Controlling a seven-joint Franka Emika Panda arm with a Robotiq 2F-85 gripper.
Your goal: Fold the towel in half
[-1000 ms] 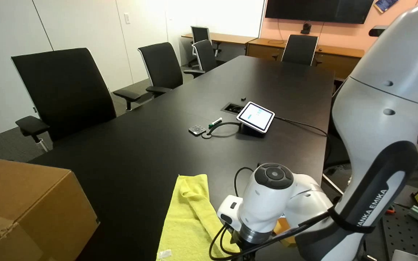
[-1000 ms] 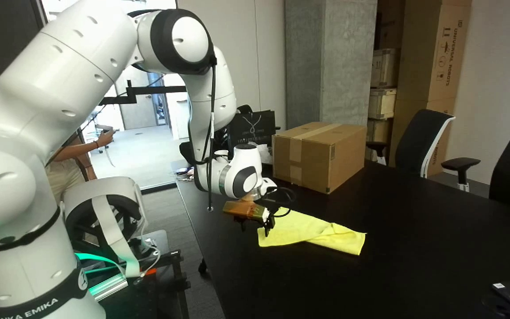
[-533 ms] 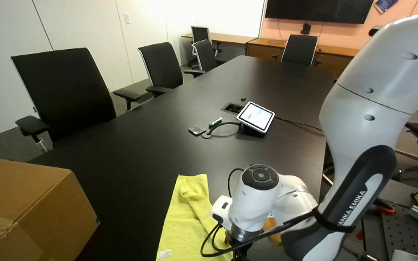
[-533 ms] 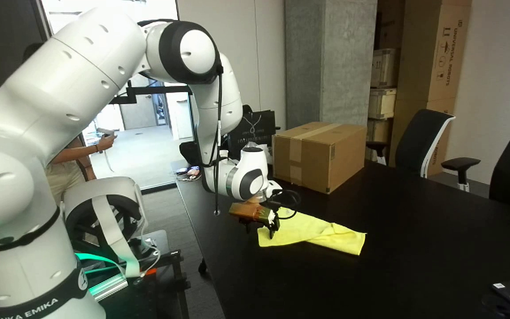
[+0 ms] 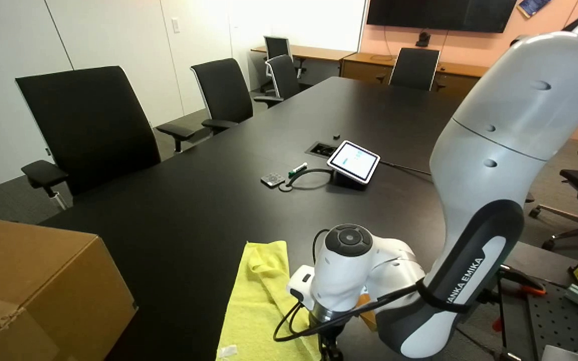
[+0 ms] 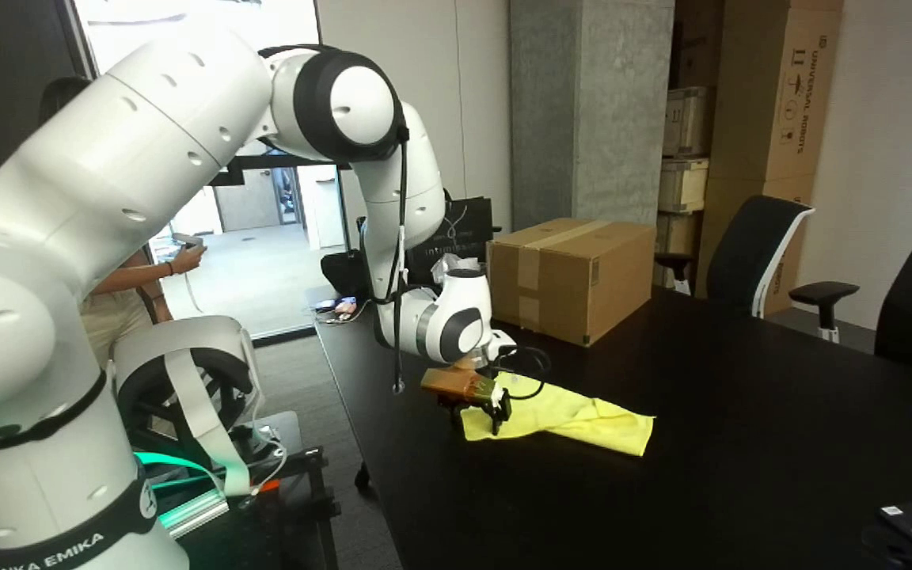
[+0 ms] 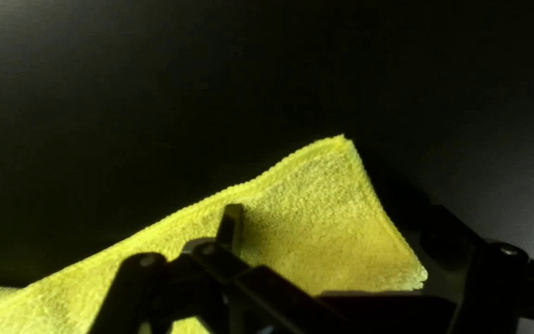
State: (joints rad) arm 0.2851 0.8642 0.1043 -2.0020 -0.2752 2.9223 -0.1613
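Towel lay on the near part of the dark table, right of the cardboard box in an exterior view, a rumpled layer showing along its right side. The gripper stood at one end of the towel, fingers wide apart and holding nothing: in the wrist view, the one at left was over the towel, the one at right just beyond the end hem. Contact could not be told. The step in hand was judged to be taking that end for the fold. It called for keeping the hem between the fingers, lowering until the tips met the table lightly, and pinching a shallow margin; stopping high would probably have missed the towel. A low, slow carry to the opposite end was expected to limit bunching. Of the containers, the cardboard box bore tape along its top seam and hid its contents; left of it, in an exterior view, stood a black bag with crumpled plastic low against it, inside or in front unclear; crates were stacked at the far side.
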